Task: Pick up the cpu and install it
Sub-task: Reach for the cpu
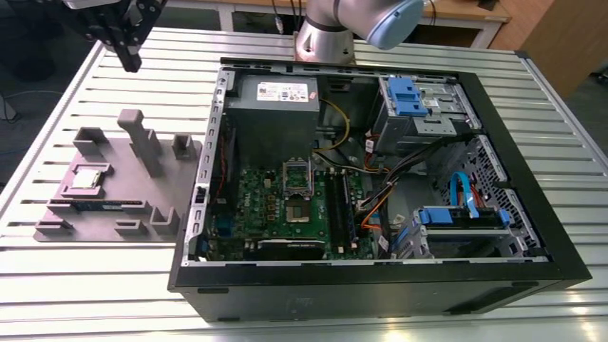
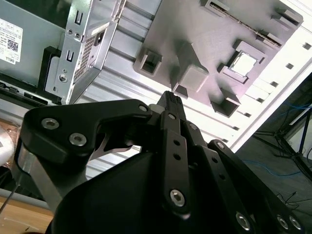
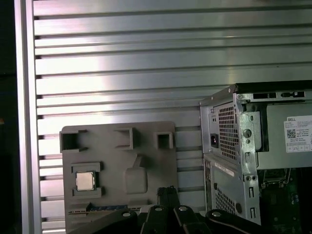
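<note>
The cpu (image 1: 87,178) is a small silver square lying flat in a recess of the grey holder plate (image 1: 114,217), at the exterior view's left of the computer case. Both wrist views show the cpu (image 2: 243,63) (image 3: 85,181) in its recess. My gripper (image 1: 131,63) hangs high above the table behind the holder plate, well clear of the cpu. Its black fingertips (image 3: 168,191) are pressed together, shut on nothing. On the green motherboard (image 1: 275,214) inside the case, the dark socket (image 1: 297,179) lies with its frame open.
The open black computer case (image 1: 380,285) covers the middle and right of the slatted metal table (image 1: 76,299). It holds a grey power supply (image 1: 270,100), blue drive bays (image 1: 409,96) and loose cables. Upright grey posts (image 1: 142,142) rise from the holder plate.
</note>
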You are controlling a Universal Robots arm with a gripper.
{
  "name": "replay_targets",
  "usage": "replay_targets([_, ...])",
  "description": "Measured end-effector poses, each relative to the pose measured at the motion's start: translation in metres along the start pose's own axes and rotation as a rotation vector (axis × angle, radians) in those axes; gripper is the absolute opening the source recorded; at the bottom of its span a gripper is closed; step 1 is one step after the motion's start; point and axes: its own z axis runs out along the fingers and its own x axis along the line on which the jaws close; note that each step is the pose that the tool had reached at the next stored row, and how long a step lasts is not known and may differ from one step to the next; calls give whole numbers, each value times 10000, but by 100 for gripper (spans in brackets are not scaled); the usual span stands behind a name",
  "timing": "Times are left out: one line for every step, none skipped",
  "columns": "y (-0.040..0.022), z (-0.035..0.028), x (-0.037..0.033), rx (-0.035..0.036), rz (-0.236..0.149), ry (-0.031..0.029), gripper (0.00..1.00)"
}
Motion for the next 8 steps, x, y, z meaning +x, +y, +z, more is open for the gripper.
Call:
replay_targets([-1, 0, 7, 0, 0, 0, 11])
replay_targets([-1, 0, 13, 0, 0, 0, 11])
replay_targets([-1, -1, 19, 0, 0, 0, 11])
replay_targets([-2, -1, 24, 0, 0, -1, 11])
replay_targets([-2, -1, 29, 0, 0, 0, 11])
replay_targets([-3, -1, 34, -1, 0, -1, 11])
replay_targets([-3, -1, 39, 0, 0, 0, 11])
replay_targets([-3, -1, 44, -1, 0, 0, 11])
